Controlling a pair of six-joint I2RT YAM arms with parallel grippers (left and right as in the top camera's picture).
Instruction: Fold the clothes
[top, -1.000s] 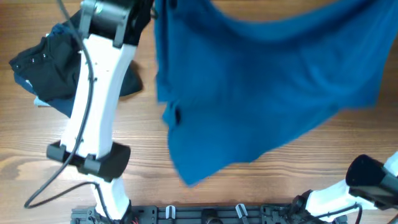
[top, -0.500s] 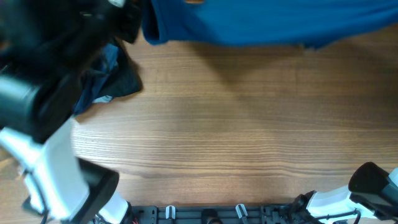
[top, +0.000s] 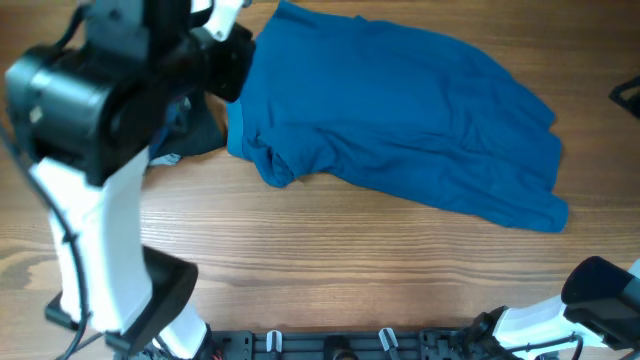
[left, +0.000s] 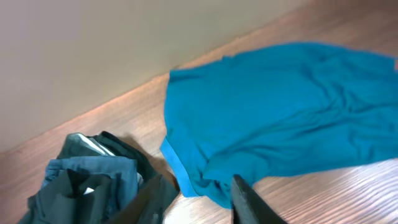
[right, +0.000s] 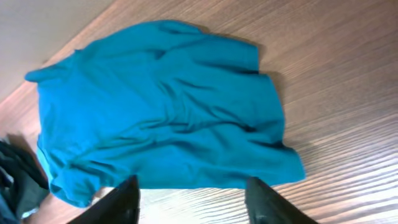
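Lying spread on the far half of the table (top: 350, 260), the shirt (top: 400, 120) is plain blue and rumpled, with soft folds running across it. From overhead you see it reach from the upper left of centre down toward the right edge. Its near-left edge is bunched into a small roll. Neither hand is holding it; all of it rests on the wood.

Just beside the shirt's left edge sits a dark heap (left: 93, 180) of navy-black cloth with a paler blue-grey layer showing in it. From overhead the left arm (top: 100, 150) covers most of that heap, and you cannot tell whether heap and shirt touch.

Your left hand (left: 199, 211) hangs above the bunched corner of the shirt. One dark finger (left: 252, 202) shows clearly at the bottom of the left wrist view. The other seems to blend into the dark heap, so the gap is hard to read, but the jaws look parted, with blue cloth and wood in sight between them.

Your right hand (right: 196, 202) is plainly open. Both fingers stand well apart at the bottom of its view, above the shirt's near hem and the bare wood beside it. The right arm (top: 590, 300) holds it well above the table, at the right edge of the overhead view.
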